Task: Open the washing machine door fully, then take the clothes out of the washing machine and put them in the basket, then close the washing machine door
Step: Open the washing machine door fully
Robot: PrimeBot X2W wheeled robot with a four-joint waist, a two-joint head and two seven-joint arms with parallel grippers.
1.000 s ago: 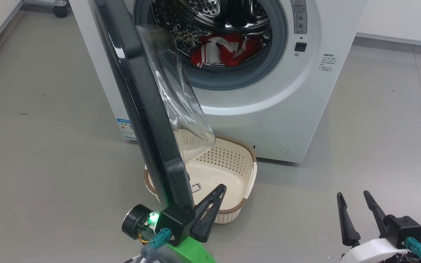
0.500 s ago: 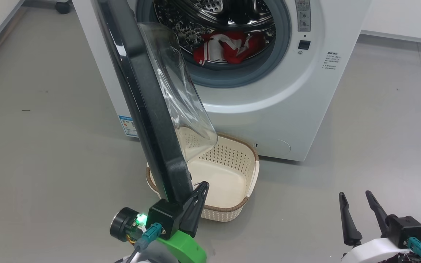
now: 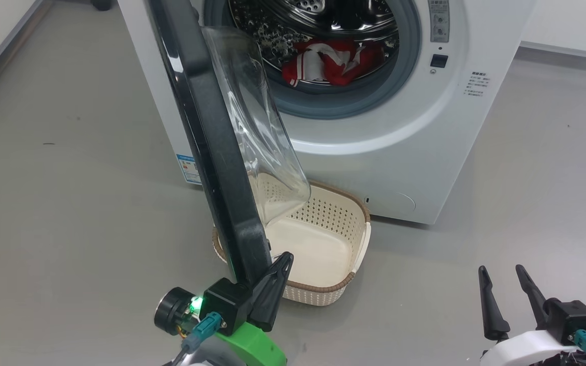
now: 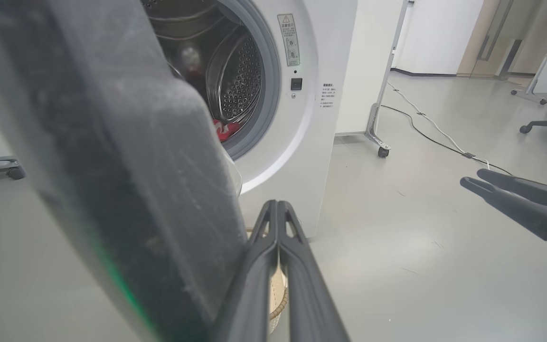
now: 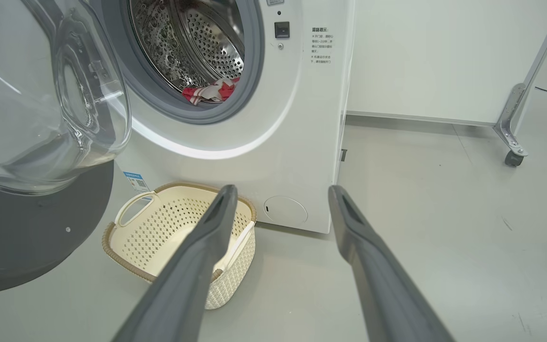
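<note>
As the left end effector [image 3: 286,258], fingers together, leans against the door [image 3: 206,132], the right end effector [image 3: 500,269] gapes nearly level.

The washing machine door [image 3: 211,152] hides the left of the basket [image 3: 323,216].

Bright even light; near door [image 4: 112,190] blurred (shadows soft).

door [image 3: 211,147] overhanging basket [image 3: 361,244], open path to drum [image 3: 333,20]
</note>
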